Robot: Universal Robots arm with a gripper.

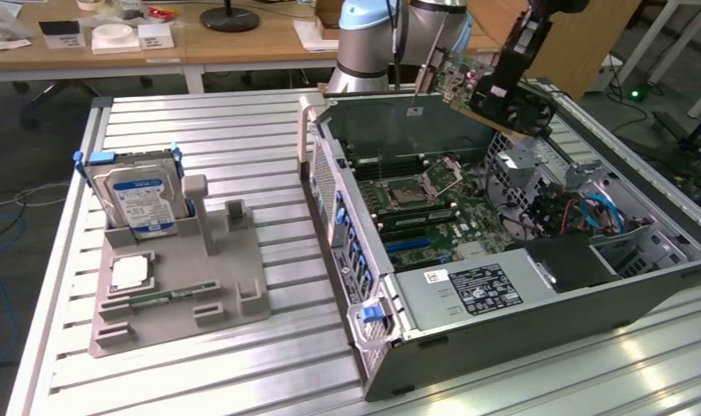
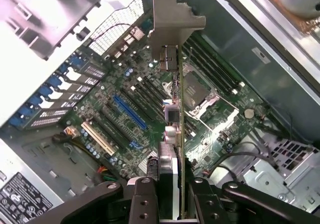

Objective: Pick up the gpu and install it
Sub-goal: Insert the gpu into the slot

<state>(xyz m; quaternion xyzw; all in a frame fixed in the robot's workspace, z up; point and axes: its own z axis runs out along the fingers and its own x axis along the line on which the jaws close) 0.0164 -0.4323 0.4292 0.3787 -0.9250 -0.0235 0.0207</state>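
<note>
The arm (image 1: 367,39) hangs over the open case (image 1: 535,334) — gripper (image 2: 170,196) fingers (image 2: 142,204) clamped on the gpu (image 2: 176,19).

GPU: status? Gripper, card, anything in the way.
Gripper shut on green gpu card, black fan, silver bracket. Held above open grey computer case, not seated. No obstruction seen over the motherboard slots.

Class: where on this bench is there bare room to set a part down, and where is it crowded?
Bare: the table strip between the grey holder and the computer case. Crowded: inside the case, below the gpu held by the claw.
</note>
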